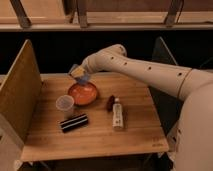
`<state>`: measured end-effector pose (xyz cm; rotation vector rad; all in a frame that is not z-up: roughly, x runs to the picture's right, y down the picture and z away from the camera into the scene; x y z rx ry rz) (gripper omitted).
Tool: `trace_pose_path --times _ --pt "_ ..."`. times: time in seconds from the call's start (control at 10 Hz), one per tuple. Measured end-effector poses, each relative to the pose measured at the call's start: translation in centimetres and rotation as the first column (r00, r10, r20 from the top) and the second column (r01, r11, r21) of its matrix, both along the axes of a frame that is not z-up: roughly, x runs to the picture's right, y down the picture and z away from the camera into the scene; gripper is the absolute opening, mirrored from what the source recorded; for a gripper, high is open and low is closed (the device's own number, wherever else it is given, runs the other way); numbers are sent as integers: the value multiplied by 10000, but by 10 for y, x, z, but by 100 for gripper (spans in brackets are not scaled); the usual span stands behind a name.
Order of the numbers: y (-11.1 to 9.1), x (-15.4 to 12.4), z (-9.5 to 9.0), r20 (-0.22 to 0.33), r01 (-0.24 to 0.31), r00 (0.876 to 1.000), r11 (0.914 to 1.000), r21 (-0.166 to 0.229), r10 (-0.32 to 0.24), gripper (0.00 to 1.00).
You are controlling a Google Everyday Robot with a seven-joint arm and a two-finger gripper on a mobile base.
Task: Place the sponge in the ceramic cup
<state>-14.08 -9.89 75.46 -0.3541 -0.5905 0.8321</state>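
The robot's body fills the right side and is cut off by the picture's right and bottom edges, leaving the worktop's near right corner in view. Its arm (145,70) reaches leftward over the far right part of the worktop (140,137) and covers part of the far edge. A tall wooden panel (20,85) stands along the left edge, and a dark panel (162,55) along the right edge is partly behind the arm.

The gripper (81,75) hangs above the far edge, left of its middle, just beyond the bowl (82,94). Its jaws are clamped on the sponge (76,71), which is tilted and held off the wood. The fingers themselves are hard to pick out against the sponge.

The orange bowl sits left of centre, toward the far edge. The bottle (118,115) lies on its side near the centre, and a small dark red thing (110,103), too blurred to name, lies just beside its far end. The striped block (74,122) lies toward the near left corner. The cup (65,104) stands upright between block and bowl, just beside the bowl's left rim. I cannot tell whether they touch.

Bare wood lies along the near edge and the right half.
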Motion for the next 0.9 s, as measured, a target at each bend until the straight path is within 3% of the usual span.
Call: trace_pose_path --times 0.6,0.9 --pt "34 -56 -18 1147 235 9933 9964 -810 -141 0" --pt "65 -73 -16 1624 479 9865 9875 -1499 -232 0"
